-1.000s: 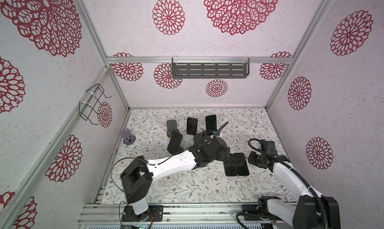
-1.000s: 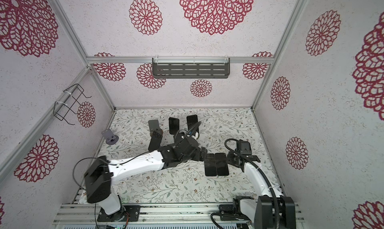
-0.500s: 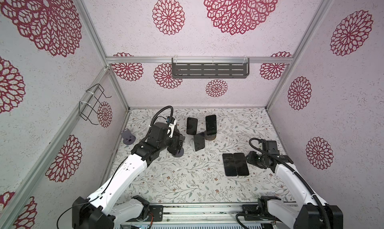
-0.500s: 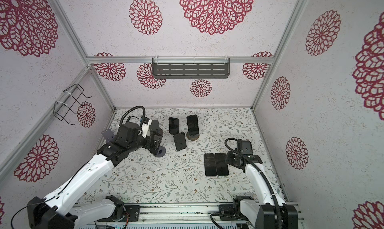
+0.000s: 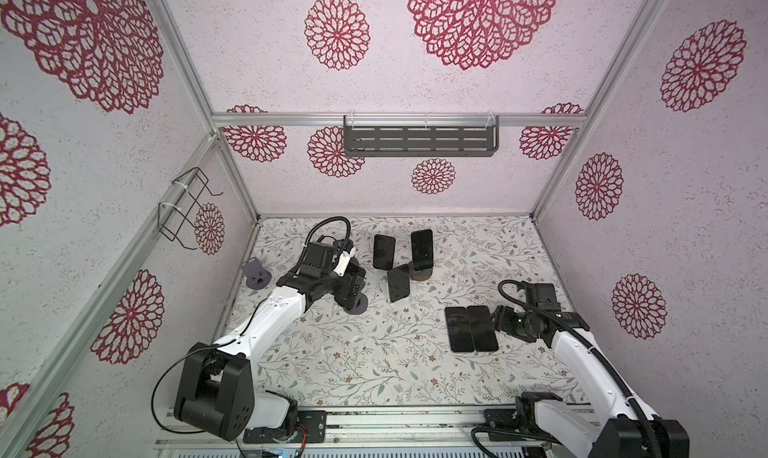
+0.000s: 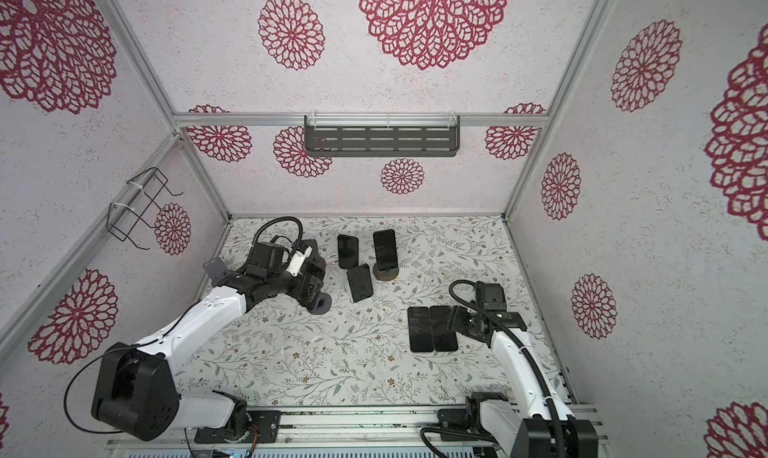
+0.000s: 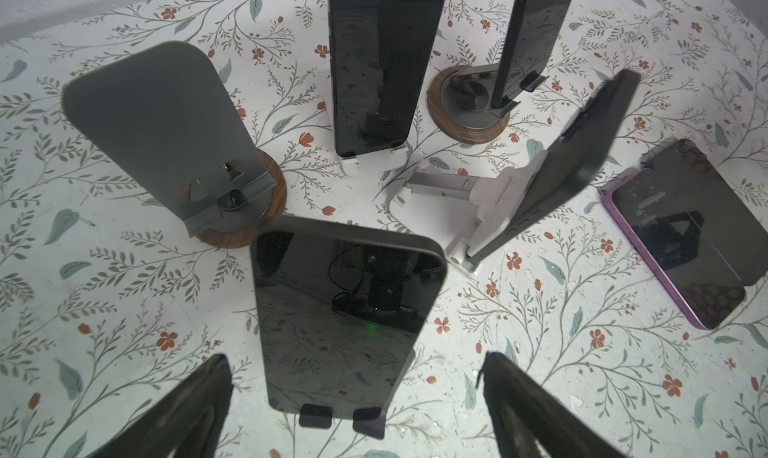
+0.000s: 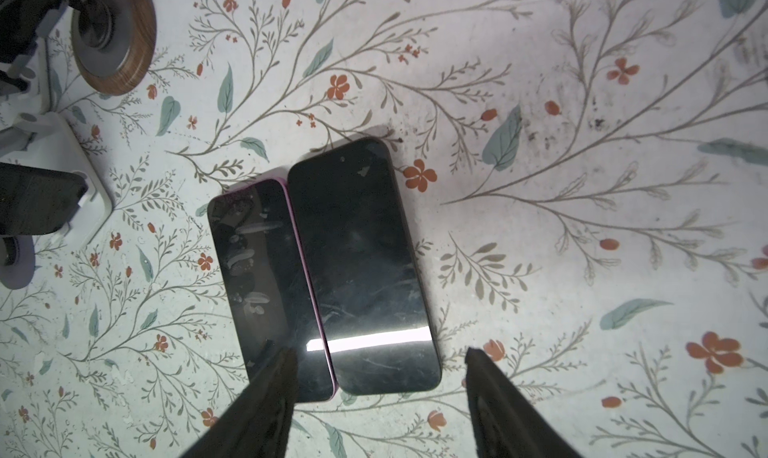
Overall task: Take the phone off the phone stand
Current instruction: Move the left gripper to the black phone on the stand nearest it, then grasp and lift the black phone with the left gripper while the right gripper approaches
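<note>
Left gripper (image 7: 355,358) swung to phone (image 7: 345,310), jaws wide, screen wrist-view only

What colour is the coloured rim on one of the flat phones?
Purple; the flat phone shows it best in the right wrist view.

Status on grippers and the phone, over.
Left gripper open, facing phone on purple stand. Right gripper open above two flat phones. Nothing blocking the left approach.

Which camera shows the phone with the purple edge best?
The right wrist view: the purple-edged phone lies flat and close, its rim colour plain. The left wrist view shows it farther off and slanted. In both top views it is small and just dark.
</note>
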`<state>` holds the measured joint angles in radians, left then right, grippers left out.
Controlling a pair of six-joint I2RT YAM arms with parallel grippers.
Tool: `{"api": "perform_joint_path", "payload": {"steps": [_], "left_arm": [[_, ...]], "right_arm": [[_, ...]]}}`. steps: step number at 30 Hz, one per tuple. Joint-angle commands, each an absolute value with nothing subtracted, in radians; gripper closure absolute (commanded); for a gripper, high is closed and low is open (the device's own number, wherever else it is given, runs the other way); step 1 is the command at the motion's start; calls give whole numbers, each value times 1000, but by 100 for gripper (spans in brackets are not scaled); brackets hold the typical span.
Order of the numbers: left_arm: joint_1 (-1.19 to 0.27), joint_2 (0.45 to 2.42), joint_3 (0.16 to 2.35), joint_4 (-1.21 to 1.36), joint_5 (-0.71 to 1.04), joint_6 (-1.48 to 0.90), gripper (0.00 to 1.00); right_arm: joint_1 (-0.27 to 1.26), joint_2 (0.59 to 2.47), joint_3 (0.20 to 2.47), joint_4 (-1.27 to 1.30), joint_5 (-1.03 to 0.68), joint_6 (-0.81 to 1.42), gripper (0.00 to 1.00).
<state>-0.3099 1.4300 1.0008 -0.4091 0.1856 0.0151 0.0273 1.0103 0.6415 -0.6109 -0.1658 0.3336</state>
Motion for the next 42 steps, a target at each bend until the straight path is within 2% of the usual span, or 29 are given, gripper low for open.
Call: {"api": "perform_joint_path", "payload": {"steps": [1, 12, 16, 21, 24, 31, 35, 39, 42], "left_arm": [[-300, 1475, 1057, -379, 207, 58, 3], [-296, 1572, 1119, -388, 214, 79, 1], [-295, 1593, 1123, -395, 209, 72, 7], [-295, 1592, 1115, -380, 203, 64, 16], [-295, 1596, 1118, -376, 185, 57, 25], [-293, 1550, 1146, -398, 152, -1, 34], [-295, 1506, 1254, -548, 162, -170, 45], [-308, 1442, 1345, -695, 173, -332, 56], [-334, 1412, 1399, -797, 236, -443, 67]], "right_arm": [[31, 1002, 665, -620, -151, 342, 32], [31, 978, 670, -646, -122, 345, 32], [31, 979, 675, -644, -123, 344, 32], [31, 976, 671, -647, -116, 338, 32], [31, 975, 669, -647, -115, 338, 32], [31, 931, 686, -662, -152, 340, 32], [34, 874, 732, -713, -193, 369, 33], [64, 787, 749, -670, -334, 434, 37], [143, 752, 743, -545, -472, 491, 40]]}}
